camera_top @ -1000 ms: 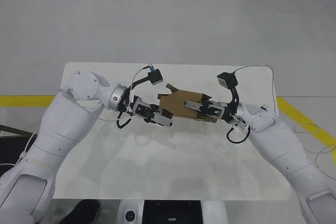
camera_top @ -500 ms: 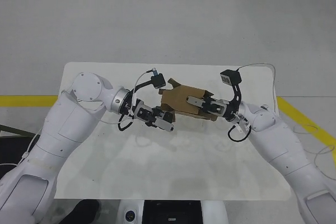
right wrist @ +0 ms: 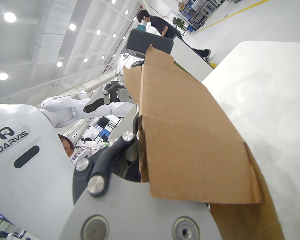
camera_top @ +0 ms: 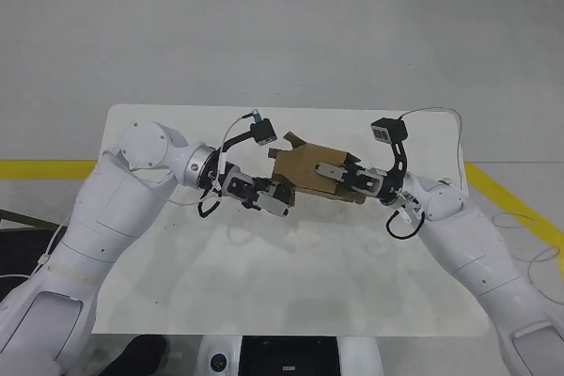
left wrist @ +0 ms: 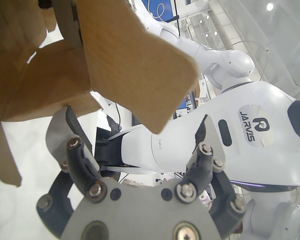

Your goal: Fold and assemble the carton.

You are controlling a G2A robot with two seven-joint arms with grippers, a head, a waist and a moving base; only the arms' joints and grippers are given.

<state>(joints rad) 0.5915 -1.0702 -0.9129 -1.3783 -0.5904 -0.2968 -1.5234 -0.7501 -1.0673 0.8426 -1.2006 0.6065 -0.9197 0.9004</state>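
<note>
Left claw (camera_top: 282, 198): released, beside loose flap (left wrist: 140, 63) of carton (camera_top: 305, 167)
Right claw (camera_top: 329, 176): clenched on the carton wall
Risk: flap could spring back, twisting carton in its single hold

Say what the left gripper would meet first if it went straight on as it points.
Probably the carton, whose loose flap hangs just ahead of the left gripper; depth is unclear.

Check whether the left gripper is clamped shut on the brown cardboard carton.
No, the left gripper is open, its fingers spread wide, not pinching the brown cardboard carton.
</note>
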